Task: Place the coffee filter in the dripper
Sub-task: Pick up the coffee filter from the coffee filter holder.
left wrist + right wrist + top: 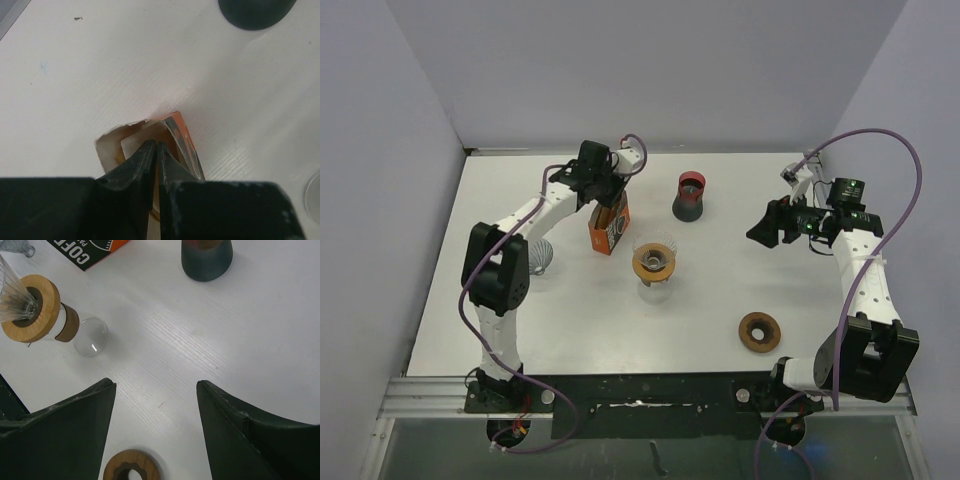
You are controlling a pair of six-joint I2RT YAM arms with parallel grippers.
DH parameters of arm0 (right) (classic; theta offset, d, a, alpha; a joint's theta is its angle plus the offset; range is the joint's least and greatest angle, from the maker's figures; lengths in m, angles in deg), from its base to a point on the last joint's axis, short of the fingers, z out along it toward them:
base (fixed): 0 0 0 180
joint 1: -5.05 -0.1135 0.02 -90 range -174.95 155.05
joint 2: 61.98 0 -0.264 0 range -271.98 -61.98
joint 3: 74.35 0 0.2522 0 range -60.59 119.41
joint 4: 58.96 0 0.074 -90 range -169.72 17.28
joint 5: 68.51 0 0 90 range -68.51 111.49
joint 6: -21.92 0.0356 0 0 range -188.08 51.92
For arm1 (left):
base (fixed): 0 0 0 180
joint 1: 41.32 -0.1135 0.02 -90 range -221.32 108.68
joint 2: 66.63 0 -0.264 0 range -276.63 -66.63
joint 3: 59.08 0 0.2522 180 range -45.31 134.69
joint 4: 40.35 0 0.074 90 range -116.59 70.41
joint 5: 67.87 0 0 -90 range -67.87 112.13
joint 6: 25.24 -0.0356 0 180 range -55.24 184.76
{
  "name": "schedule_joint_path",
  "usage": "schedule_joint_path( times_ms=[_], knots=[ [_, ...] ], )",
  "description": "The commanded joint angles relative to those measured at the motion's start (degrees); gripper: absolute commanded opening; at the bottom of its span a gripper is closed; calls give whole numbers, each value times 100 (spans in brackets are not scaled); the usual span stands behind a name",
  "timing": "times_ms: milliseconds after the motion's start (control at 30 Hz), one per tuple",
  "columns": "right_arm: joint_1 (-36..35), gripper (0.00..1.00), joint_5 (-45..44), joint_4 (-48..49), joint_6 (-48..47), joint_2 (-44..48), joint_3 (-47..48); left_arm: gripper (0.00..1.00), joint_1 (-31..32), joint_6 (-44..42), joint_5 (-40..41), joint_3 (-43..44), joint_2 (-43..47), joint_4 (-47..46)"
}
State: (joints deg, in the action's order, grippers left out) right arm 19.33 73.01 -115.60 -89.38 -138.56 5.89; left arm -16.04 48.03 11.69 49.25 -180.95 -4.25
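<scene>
The task is at its start, by my reading; the left gripper (156, 145) sits low in the left wrist view with its tip pushed into the torn-open top of the orange cardboard box of coffee filters (181, 131), which stands left of centre in the top view. Its two black fingers are pressed together with only a thin line between them; whether a sheet of paper is pinched there cannot be told. No coffee filter shows clearly anywhere; I take it to be inside the box. The clear ribbed glass dripper with a wooden collar (654, 261) stands on its glass carafe at the middle of the table, just right of the box, and no paper is seen in it. The right gripper (156, 385) hangs at the right with fingers wide apart, holding nothing. Left to do: draw a filter out, carry it across, seat it in the cone.
</scene>
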Motion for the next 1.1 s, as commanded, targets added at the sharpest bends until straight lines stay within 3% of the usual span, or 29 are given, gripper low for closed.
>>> schedule_joint_path(
  times_ms=[0, 733, 1067],
  knots=[
    [20, 66, 112, 150, -98, 82, 14, 2, 77, -184, 191, 234, 21, -245],
    [22, 67, 94, 153, -120, 126, 6, 0, 100, -588, 630, 80, 1465, -109],
    [20, 67, 148, 215, -141, 174, -12, 0, 108, -592, 335, -83, 2370, -70]
  ],
)
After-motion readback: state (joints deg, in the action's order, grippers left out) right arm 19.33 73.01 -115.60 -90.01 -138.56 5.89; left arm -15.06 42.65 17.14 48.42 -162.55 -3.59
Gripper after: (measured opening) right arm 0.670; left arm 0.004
